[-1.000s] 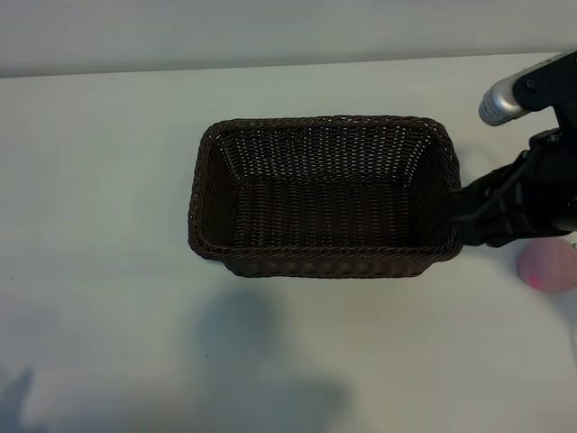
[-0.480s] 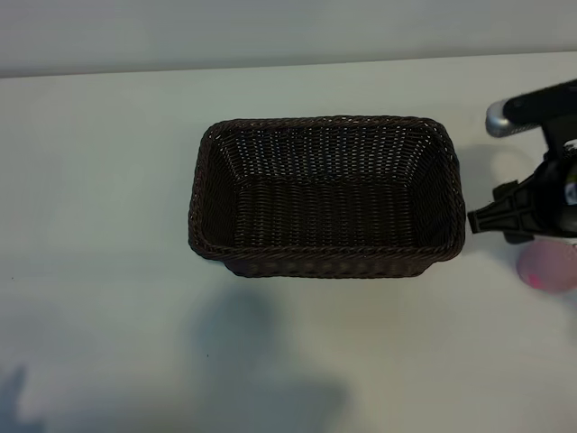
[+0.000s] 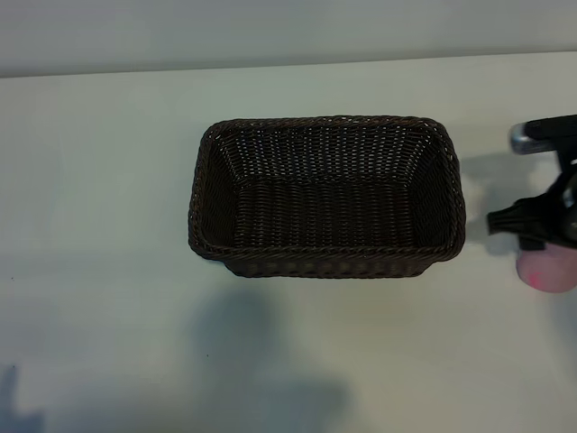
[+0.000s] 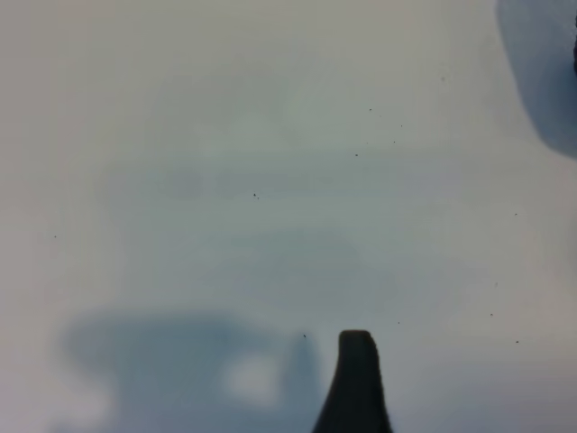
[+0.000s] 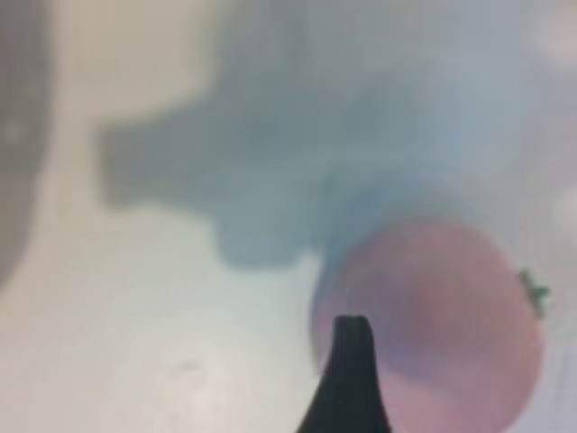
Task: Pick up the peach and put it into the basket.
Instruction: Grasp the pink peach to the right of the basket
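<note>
The dark-brown wicker basket (image 3: 325, 194) stands in the middle of the white table, with nothing inside it. The pink peach (image 3: 546, 269) lies on the table near the right edge, right of the basket and partly covered by my right arm. My right gripper (image 3: 507, 223) hovers over the peach's far side, open. In the right wrist view one dark fingertip (image 5: 350, 361) overlaps the peach (image 5: 451, 316), whose small green stem shows; the other finger is out of frame. My left gripper is out of the exterior view; one fingertip (image 4: 354, 379) hangs over bare table, holding nothing.
The table's far edge (image 3: 288, 65) runs behind the basket. Arm shadows fall on the table in front of the basket (image 3: 261, 361). White tabletop (image 3: 99, 207) spreads to the basket's left.
My right arm has drawn back to the right, away from the basket's right end, and now sits above the peach. The basket and peach have not moved.
</note>
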Controlling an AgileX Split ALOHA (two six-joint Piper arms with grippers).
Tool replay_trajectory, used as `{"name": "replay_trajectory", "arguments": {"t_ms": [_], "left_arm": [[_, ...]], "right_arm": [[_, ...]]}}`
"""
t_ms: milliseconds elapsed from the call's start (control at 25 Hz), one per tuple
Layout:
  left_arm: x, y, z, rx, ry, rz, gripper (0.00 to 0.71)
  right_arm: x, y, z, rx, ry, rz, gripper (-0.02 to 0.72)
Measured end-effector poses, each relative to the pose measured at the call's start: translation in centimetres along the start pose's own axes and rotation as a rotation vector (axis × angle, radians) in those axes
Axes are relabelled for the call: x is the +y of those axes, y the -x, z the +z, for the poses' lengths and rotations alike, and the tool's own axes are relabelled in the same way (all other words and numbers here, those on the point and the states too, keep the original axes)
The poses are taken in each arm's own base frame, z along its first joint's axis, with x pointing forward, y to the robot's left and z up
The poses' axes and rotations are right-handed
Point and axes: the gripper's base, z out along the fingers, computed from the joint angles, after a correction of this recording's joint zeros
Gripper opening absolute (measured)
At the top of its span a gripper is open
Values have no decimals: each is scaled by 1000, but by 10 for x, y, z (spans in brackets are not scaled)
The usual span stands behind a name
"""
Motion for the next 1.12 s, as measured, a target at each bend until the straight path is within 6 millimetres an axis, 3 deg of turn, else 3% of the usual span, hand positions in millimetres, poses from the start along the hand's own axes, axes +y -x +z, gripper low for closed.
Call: {"name": "replay_trajectory", "arguments": {"t_ms": [480, 840, 960, 1120], "left_arm": [[0, 0, 0, 0, 0, 0, 596], [0, 0, 0, 1, 0, 0, 596], [0, 0, 0, 1, 0, 0, 596], [0, 0, 0, 1, 0, 0, 596]], "right_arm": [[-6, 5, 3, -10, 87, 25, 577], [-17, 1, 36, 94, 47, 66, 567], [-16, 0, 43, 106, 47, 64, 488], [-16, 1, 44, 111, 45, 63, 222]]}}
